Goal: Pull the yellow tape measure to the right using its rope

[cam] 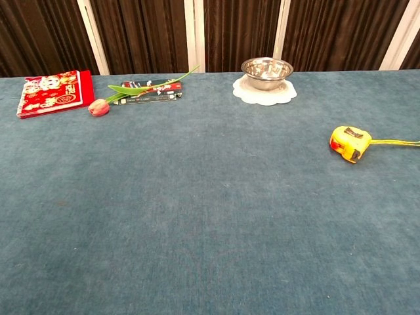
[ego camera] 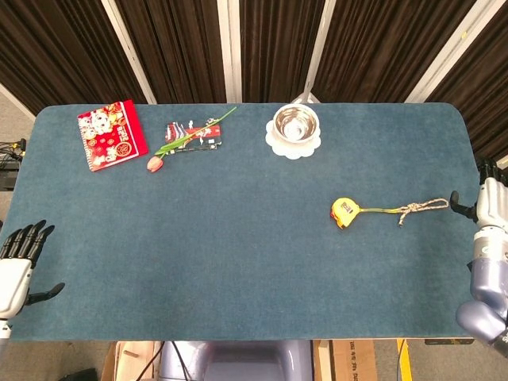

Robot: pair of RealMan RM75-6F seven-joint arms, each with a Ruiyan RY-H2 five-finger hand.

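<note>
The yellow tape measure (ego camera: 344, 212) lies on the blue table, right of centre; the chest view shows the tape measure (cam: 350, 142) at its right side. Its rope (ego camera: 417, 207) runs rightward, slack and flat on the cloth, and the thin line (cam: 397, 141) leaves the chest view's right edge. My right hand (ego camera: 490, 202) hangs at the table's right edge, and its dark thumb tip is just past the rope's end and does not hold it. My left hand (ego camera: 17, 266) rests off the front left corner with fingers spread, holding nothing. Neither hand shows in the chest view.
A steel bowl (ego camera: 295, 122) on a white doily stands at the back centre. A tulip (ego camera: 171, 149) lies across a small dark packet (ego camera: 193, 133). A red booklet (ego camera: 111, 135) lies at the back left. The table's right edge (ego camera: 476, 171) is close to the rope's end.
</note>
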